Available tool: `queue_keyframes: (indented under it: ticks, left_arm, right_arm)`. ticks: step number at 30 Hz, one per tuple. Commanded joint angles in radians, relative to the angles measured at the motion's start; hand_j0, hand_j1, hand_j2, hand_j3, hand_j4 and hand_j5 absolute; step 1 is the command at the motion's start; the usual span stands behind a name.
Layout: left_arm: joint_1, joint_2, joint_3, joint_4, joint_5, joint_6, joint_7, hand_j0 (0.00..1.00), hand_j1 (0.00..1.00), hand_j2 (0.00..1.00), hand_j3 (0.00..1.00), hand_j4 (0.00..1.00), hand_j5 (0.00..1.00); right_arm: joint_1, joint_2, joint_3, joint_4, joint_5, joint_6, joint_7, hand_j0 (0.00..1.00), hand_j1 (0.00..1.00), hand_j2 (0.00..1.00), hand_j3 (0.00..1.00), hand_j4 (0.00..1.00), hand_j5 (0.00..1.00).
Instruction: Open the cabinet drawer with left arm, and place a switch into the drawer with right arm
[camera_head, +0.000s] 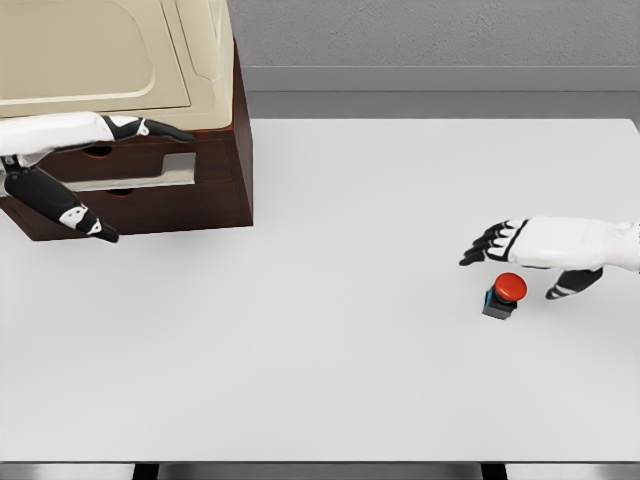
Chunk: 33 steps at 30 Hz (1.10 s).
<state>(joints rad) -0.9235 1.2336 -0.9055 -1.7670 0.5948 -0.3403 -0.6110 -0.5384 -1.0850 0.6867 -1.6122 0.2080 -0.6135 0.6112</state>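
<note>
Nearest on the white tabletop (300, 380), toward the right, sits the switch (504, 295), a red button on a dark base. Just beyond it the right hand (530, 250) hovers with fingers spread, holding nothing. At the far left stands the brown cabinet (215, 190), its drawer (140, 172) partly out; the left hand (100, 160) reaches across the front, fingers extended, grasping nothing that can be seen.

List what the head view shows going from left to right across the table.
Left hand → cabinet → right hand. The red-topped switch sits under the right hand's span, so its place is left out.
</note>
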Motion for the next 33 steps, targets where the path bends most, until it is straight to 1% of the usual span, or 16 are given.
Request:
queue_keyframes:
  ticks: [1,3,6,7,9,10,12,14,17,21,22,23,27,28,31,33]
  left_arm:
    - [0.000,0.003,0.000,0.000,0.007,0.049,0.000,1.00,1.00,1.00,1.00,1.00,1.00]
    - [0.000,0.018,0.002,0.000,-0.010,0.076,0.000,1.00,1.00,1.00,1.00,1.00,1.00]
    - [0.002,0.017,0.000,0.000,-0.087,0.083,0.000,1.00,1.00,1.00,1.00,1.00,1.00]
    - [0.005,0.017,0.000,0.000,-0.092,0.083,0.000,1.00,1.00,1.00,1.00,1.00,1.00]
    - [0.008,0.017,0.004,0.001,-0.196,0.083,0.000,1.00,1.00,1.00,1.00,1.00,1.00]
    - [0.006,0.017,0.005,0.001,-0.205,0.084,0.000,1.00,1.00,1.00,1.00,1.00,1.00]
    - [0.005,0.014,0.007,0.001,-0.205,0.106,0.000,1.00,1.00,1.00,1.00,1.00,1.00]
    - [0.006,0.009,0.007,0.001,-0.204,0.181,0.000,1.00,1.00,1.00,1.00,1.00,1.00]
    - [0.009,0.006,0.007,0.001,-0.199,0.184,0.000,1.00,1.00,1.00,1.00,1.00,1.00]
    - [0.014,0.006,0.008,0.001,-0.193,0.184,0.000,1.00,1.00,1.00,1.00,1.00,1.00]
    - [0.021,0.004,0.008,0.001,-0.194,0.184,0.000,1.00,1.00,1.00,1.00,1.00,1.00]
    - [0.028,0.004,0.010,0.001,-0.194,0.184,0.000,1.00,1.00,1.00,1.00,1.00,1.00]
    - [0.028,0.006,0.011,0.003,-0.193,0.185,0.000,1.00,1.00,1.00,1.00,1.00,1.00]
    - [0.028,0.004,0.013,0.003,-0.191,0.185,0.000,1.00,1.00,1.00,1.00,1.00,1.00]
    - [0.029,0.003,0.013,0.003,-0.188,0.185,0.000,1.00,1.00,1.00,1.00,1.00,1.00]
    - [0.031,0.003,0.013,0.003,-0.188,0.184,0.000,1.00,1.00,1.00,1.00,1.00,1.00]
  right_arm:
    - [0.002,-0.001,0.001,-0.018,-0.005,0.003,0.000,1.00,1.00,1.00,1.00,1.00,1.00]
    - [0.015,0.001,0.001,-0.018,-0.005,0.003,0.000,1.00,1.00,1.00,1.00,1.00,1.00]
    - [0.014,0.002,0.028,-0.018,-0.005,0.003,0.000,1.00,1.00,1.00,1.00,1.00,1.00]
    - [0.014,0.004,0.030,-0.018,-0.005,0.003,0.000,1.00,1.00,1.00,1.00,1.00,1.00]
    - [0.009,0.002,0.028,-0.020,-0.005,0.003,0.000,1.00,1.00,1.00,1.00,1.00,1.00]
    - [0.006,0.002,0.028,-0.025,-0.005,0.003,0.000,1.00,1.00,1.00,1.00,1.00,1.00]
    - [0.005,0.001,0.028,-0.029,-0.005,0.003,0.000,1.00,1.00,1.00,1.00,1.00,1.00]
    - [0.005,0.001,0.027,-0.032,-0.005,0.003,0.000,0.99,0.99,0.99,0.99,0.99,0.99]
    - [0.005,0.002,0.028,-0.035,-0.005,0.003,0.000,0.94,0.94,0.94,0.94,0.94,0.94]
    - [0.006,0.008,0.036,-0.029,-0.005,0.003,0.000,0.88,0.88,0.88,0.88,0.88,0.88]
    - [0.008,0.008,0.037,-0.028,-0.005,0.003,0.000,0.86,0.86,0.86,0.86,0.86,0.86]
    - [0.009,0.008,0.037,-0.026,-0.005,0.003,0.000,0.86,0.86,0.86,0.86,0.86,0.86]
    - [0.009,0.004,0.050,-0.025,-0.005,0.003,0.000,0.80,0.80,0.80,0.80,0.80,0.80]
    - [0.009,0.004,0.050,-0.023,-0.005,0.003,0.000,0.78,0.78,0.78,0.78,0.78,0.78]
    - [0.009,-0.001,0.050,-0.023,-0.005,0.003,0.000,0.77,0.77,0.77,0.77,0.77,0.77]
    - [0.009,-0.001,0.050,-0.023,-0.007,0.003,0.000,0.74,0.74,0.74,0.74,0.74,0.74]
